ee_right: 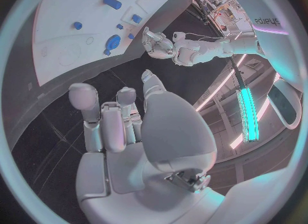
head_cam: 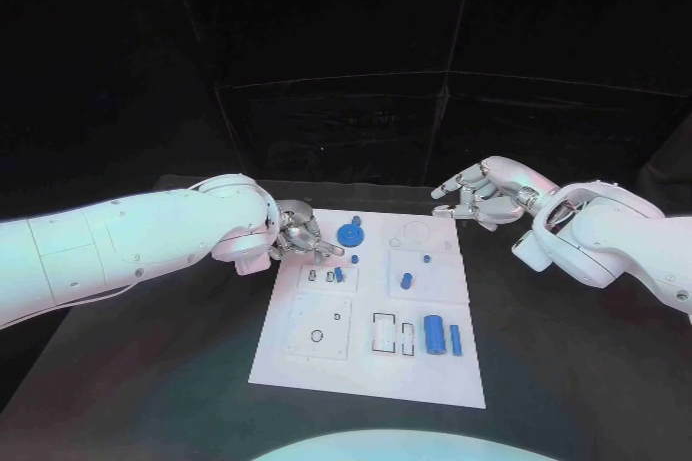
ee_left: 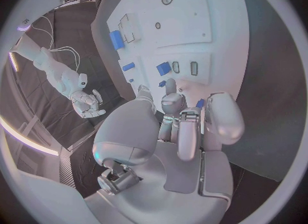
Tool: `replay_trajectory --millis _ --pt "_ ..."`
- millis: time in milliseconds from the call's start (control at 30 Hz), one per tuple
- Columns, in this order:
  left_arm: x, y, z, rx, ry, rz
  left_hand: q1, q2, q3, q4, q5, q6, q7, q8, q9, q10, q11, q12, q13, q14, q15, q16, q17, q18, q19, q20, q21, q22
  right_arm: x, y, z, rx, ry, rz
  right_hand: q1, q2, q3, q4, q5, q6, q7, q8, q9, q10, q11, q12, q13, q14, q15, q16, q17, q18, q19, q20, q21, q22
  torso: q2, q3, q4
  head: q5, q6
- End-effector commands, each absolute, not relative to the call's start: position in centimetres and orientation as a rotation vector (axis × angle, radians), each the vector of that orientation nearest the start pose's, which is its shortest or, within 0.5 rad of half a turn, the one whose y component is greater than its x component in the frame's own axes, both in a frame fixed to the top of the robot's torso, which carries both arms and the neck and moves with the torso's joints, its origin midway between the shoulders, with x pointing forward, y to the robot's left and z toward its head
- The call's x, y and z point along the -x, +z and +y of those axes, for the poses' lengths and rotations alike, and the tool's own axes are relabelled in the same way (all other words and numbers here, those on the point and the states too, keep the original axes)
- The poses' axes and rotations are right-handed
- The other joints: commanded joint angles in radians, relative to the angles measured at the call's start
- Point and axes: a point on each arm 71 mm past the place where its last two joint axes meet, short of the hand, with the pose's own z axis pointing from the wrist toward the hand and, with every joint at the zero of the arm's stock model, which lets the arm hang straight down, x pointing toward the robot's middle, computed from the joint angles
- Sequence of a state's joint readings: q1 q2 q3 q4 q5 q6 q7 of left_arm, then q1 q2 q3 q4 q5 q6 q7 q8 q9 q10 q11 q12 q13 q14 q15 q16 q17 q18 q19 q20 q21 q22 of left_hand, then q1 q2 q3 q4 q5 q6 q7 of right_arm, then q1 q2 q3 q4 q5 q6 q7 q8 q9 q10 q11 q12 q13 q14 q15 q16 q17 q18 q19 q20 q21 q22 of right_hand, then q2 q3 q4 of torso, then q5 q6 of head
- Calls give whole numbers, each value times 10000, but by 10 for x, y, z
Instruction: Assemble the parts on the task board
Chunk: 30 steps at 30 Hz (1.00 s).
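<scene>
Curling the left robot hand (head_cam: 300, 236) down over the far left edge of the task board (head_cam: 296, 371), fingertips bunched just beside the round blue part (head_cam: 351, 235), probably to work in that corner; not showing plainly whether anything is being pinched there, so cannot tell if grasping or merely closing in. Hanging the right robot hand (head_cam: 483, 196) released, fingers apart and carrying nothing, above the worktop (head_cam: 159, 381) just off the board's far right corner, seemingly waiting clear so as not to crowd the other arm. Moving outward: lying in the board's middle band, a small blue part (head_cam: 338, 274) by its recesses and a short blue peg (head_cam: 407, 279) to the right of it, both apart from either hand. Resting nearer the robot, a thick blue cylinder (head_cam: 434, 331) and a slimmer blue pin (head_cam: 454, 339) side by side next to open slots, likely waiting for later seating. Judging the assembly as being at an early stage.
</scene>
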<state>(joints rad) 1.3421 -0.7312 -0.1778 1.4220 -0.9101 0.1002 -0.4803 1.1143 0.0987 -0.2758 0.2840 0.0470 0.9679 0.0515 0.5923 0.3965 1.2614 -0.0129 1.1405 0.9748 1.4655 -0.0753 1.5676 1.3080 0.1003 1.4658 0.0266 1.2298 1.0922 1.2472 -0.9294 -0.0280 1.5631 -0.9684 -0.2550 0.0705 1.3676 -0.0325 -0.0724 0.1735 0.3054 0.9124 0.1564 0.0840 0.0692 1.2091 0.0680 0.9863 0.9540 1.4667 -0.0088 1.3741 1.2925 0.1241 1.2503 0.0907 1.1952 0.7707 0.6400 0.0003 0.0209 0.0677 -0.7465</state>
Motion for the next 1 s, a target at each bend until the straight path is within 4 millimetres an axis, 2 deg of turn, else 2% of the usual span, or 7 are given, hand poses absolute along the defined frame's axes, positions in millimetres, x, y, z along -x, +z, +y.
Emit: replay_trajectory --millis 33,200,333,600,633,733,1000 --pt "-503 -213 190 1721 -3698 23576 -66 72 -115 -2 3 -125 -15 152 163 0 -83 89 73 1053 -92 32 2628 -175 17 -79 113 135 -486 -156 -226 -1969 9726 17253 62 12 -85 -3 97 45 -47 62 1 -6 -65 -30 -13 413 -84 -59 -24 154 -70 -25 -69 -29 28 -9 4 7 6" --pt "-505 -217 181 1419 -3542 23770 -94 108 -202 3 4 -237 -17 269 307 -25 -80 97 91 1053 -93 32 2628 -182 -10 -77 190 231 -488 -157 -224 -1904 9672 17271 77 24 -106 0 197 52 -51 69 1 0 -70 -40 -29 409 -90 -87 -53 159 -76 -30 -99 -71 37 -7 2 49 -23" --pt "-505 -220 174 1215 -3495 23888 -91 117 -216 -1 4 -261 -15 290 335 -27 -80 102 101 1053 -92 32 2628 -184 -15 -76 208 255 -488 -157 -221 -1539 9507 17267 118 44 -140 13 624 51 -57 74 -1 -9 -80 -86 -82 407 -100 -131 -92 165 -75 -42 -149 -132 49 -14 -11 65 -19" --pt "-507 -222 164 935 -3451 24050 -53 161 -232 -22 6 -318 -14 350 411 -34 -77 115 123 1053 -89 32 2628 -195 -19 -72 278 347 -490 -158 -220 -1270 9354 17296 119 42 -152 20 670 51 -58 76 -1 -26 -81 -120 -119 398 -101 -165 -133 179 -106 -43 -197 -219 73 -6 -20 87 -53" --pt "-508 -222 163 915 -3447 24057 -38 174 -232 -30 6 -333 -13 364 430 -39 -76 113 122 1053 -88 32 2628 -196 -23 -71 288 360 -490 -158 -219 -1261 9347 17298 119 43 -153 21 673 51 -58 76 -1 -27 -82 -121 -121 398 -101 -167 -135 180 -108 -43 -199 -224 64 -18 -7 70 -58" --pt "-509 -222 160 887 -3437 24054 -26 183 -233 -36 7 -350 -10 374 446 -61 -75 90 91 1053 -87 32 2628 -188 -39 -69 261 320 -490 -158 -219 -1244 9334 17306 124 47 -156 24 704 53 -59 78 -1 -31 -83 -132 -132 394 -102 -184 -154 181 -112 -44 -211 -239 67 -22 9 32 -71" --pt "-511 -223 155 767 -3377 24134 17 214 -230 -58 9 -399 -3 404 493 -87 -67 73 78 1053 -80 32 2628 -184 -61 -63 261 320 -490 -158 -218 -1210 9366 17251 196 70 -148 13 868 54 -64 82 -2 -32 -90 -154 -156 392 -110 -210 -172 183 -108 -51 -242 -267 72 -20 -3 51 -133"
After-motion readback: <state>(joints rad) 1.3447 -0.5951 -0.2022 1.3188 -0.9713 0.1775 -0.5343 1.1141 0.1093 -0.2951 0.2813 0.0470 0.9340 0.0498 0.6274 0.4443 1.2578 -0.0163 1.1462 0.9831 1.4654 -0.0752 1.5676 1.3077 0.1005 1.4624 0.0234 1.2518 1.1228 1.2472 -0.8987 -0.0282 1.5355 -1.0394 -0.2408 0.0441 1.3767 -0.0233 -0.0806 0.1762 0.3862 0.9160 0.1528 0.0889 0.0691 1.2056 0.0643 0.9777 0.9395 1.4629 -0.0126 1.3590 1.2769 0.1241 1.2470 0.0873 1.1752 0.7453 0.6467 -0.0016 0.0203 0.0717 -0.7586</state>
